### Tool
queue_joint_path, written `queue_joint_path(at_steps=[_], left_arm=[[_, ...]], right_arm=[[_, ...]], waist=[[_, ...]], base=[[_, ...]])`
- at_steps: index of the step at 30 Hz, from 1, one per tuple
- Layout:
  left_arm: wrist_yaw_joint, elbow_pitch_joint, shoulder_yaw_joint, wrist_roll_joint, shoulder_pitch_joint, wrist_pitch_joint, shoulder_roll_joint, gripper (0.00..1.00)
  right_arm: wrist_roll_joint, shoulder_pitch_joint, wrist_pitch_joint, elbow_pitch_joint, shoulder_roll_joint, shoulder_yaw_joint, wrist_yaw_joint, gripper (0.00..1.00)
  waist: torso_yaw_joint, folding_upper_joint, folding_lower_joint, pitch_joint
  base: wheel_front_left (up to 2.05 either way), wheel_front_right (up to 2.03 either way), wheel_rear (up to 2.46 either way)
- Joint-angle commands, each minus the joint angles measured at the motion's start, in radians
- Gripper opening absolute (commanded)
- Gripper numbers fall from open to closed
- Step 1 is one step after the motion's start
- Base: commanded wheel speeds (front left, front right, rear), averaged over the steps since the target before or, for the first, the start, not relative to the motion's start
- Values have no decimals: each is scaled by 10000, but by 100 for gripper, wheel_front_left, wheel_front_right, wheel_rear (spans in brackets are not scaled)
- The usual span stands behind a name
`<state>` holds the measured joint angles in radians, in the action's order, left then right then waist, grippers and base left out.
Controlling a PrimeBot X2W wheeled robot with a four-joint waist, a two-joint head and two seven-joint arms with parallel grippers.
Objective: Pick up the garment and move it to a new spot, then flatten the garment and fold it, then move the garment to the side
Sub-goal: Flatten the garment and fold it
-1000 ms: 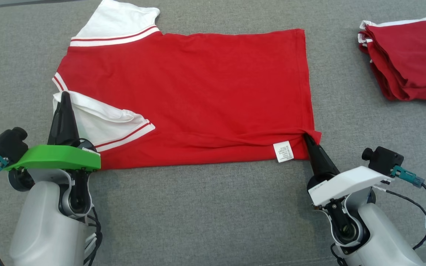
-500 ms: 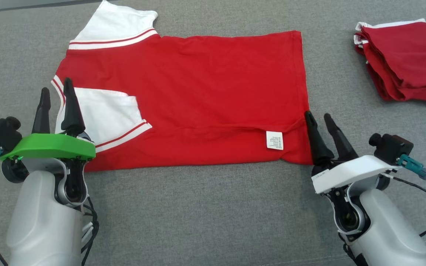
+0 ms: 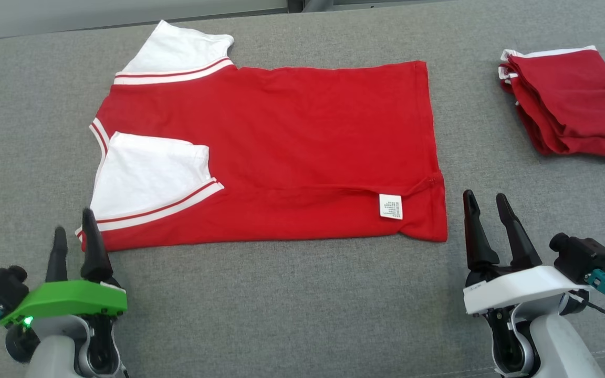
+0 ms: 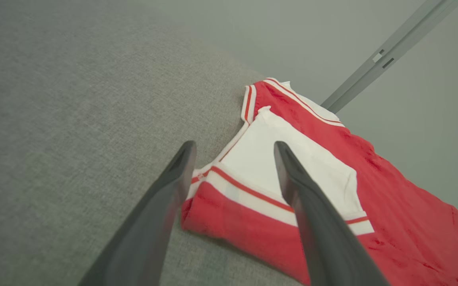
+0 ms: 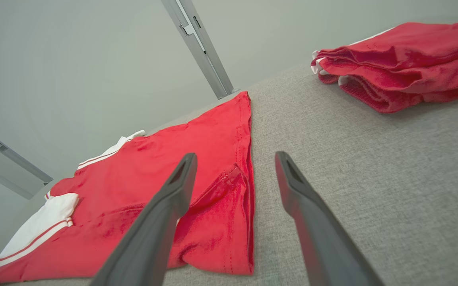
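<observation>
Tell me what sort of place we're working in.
Probably an indoor garment-folding test bench: a wide grey fabric-covered surface, a red-and-white shirt laid flat, a stack of folded red garments, and a plain pale wall with metal rails.

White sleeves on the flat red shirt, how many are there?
2. The far sleeve sticks out at the far left corner of the shirt; the folded sleeve lies on the red body, just ahead of the left gripper.
</observation>
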<state>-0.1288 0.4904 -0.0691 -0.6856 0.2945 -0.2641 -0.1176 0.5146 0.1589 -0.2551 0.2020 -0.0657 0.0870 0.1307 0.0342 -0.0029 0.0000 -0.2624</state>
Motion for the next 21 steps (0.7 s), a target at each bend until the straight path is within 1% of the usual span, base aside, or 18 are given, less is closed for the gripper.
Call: queue_joint_path(at_steps=[1,6,7,14,18,19,20,21], left_arm=[[-21,138,-27,-118,-236,43,34,100],[-21,550,34,-552,-594,829,79,100],[37,665,14,-655,-599,1017,56,100],[37,1275,-37,-1057,-62,1384,59,100],[50,1834,-53,-1043,273,1406,-29,100],[46,1960,-42,-1077,352,1416,-32,98],[42,2077,-27,-1088,424,1388,-43,76],[39,2183,-5,-1071,497,1343,-62,46]], right_arm=[[-124,-215,57,-115,34,-82,-1,100],[-293,-550,311,-432,121,-232,-1,100],[-331,-612,383,-539,129,-205,-1,100],[-150,-642,482,-650,145,-49,-1,100],[-107,-633,489,-526,147,10,-1,100],[-98,-625,492,-497,147,13,-1,100],[-100,-616,498,-464,146,15,-1,100],[-112,-611,512,-431,148,11,-1,100]], waist=[[-36,29,0,100],[-87,29,0,254],[-74,29,0,279],[61,29,0,256],[185,29,0,218],[209,29,0,212],[232,29,0,205],[255,29,0,200]], base=[[0,0,0],[0,0,0],[0,0,0],[0,0,0],[0,0,0],[0,0,0],[0,0,0],[0,0,0]])
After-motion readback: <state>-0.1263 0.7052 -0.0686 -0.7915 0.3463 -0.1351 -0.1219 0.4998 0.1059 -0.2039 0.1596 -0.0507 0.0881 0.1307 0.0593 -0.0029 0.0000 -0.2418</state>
